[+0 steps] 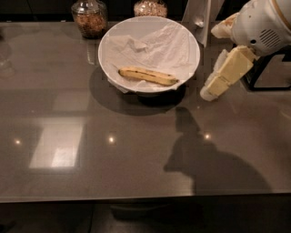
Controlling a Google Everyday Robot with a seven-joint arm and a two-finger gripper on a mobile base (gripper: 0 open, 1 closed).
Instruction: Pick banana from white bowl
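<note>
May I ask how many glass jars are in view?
2. One jar stands behind the white bowl's left side, the other behind its middle, at the top edge; more may be hidden. The gripper hangs right of the bowl.

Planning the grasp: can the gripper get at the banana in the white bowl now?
Probably yes. The gripper hangs just right of the white bowl, outside its rim; the banana lies uncovered on the paper, with nothing above it. Only the rim stands between.
</note>
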